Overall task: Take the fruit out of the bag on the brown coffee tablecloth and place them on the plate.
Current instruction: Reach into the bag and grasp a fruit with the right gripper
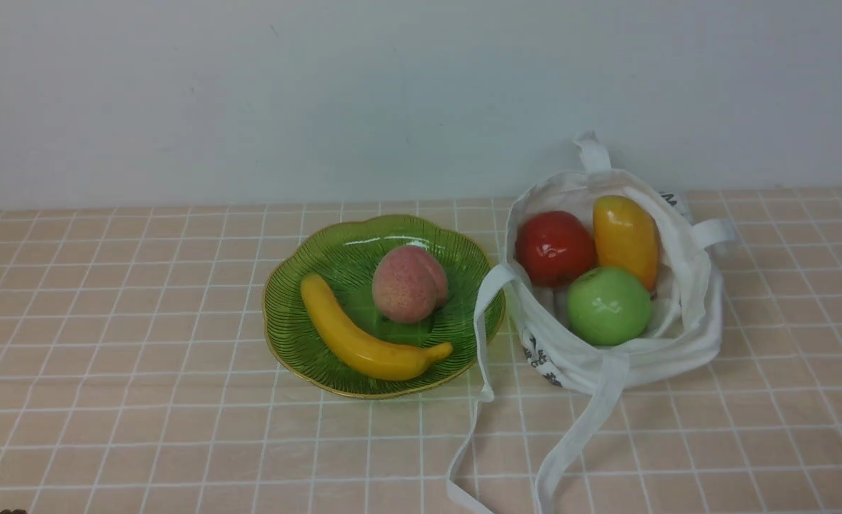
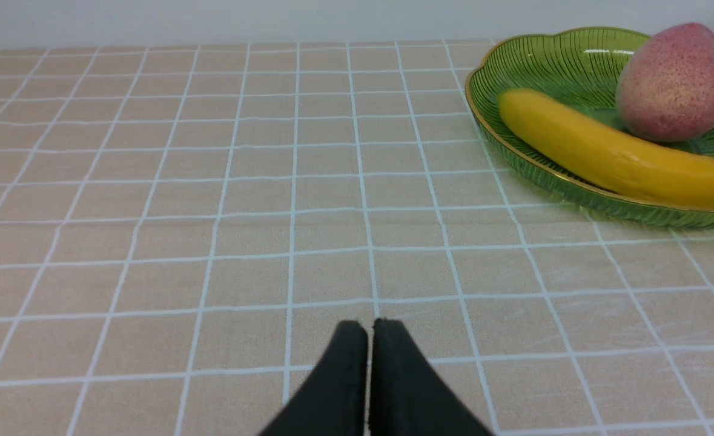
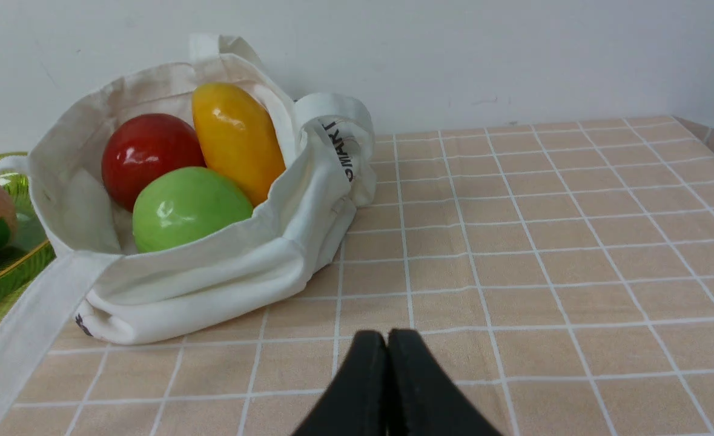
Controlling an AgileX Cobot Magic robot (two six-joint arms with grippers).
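Observation:
The white bag [image 1: 685, 335] lies open on the peach-tan checked tablecloth [image 1: 142, 371] at the right. Inside it are a red apple [image 1: 553, 248], an orange-yellow mango [image 1: 625, 239] and a green apple [image 1: 608, 305]. The right wrist view shows the bag [image 3: 223, 284], red apple [image 3: 145, 154], mango [image 3: 235, 139] and green apple [image 3: 187, 209]. The green plate [image 1: 299, 314] sits left of the bag; it also shows in the left wrist view [image 2: 550, 60]. My left gripper [image 2: 369, 327] is shut and empty over bare cloth, short of the plate. My right gripper [image 3: 387, 336] is shut and empty, short of the bag.
A yellow banana [image 1: 363, 335] and a speckled pink peach [image 1: 408, 283] lie on the plate. The bag's long straps [image 1: 570, 435] trail toward the front edge, one draped by the plate's rim. A pale wall stands behind the table.

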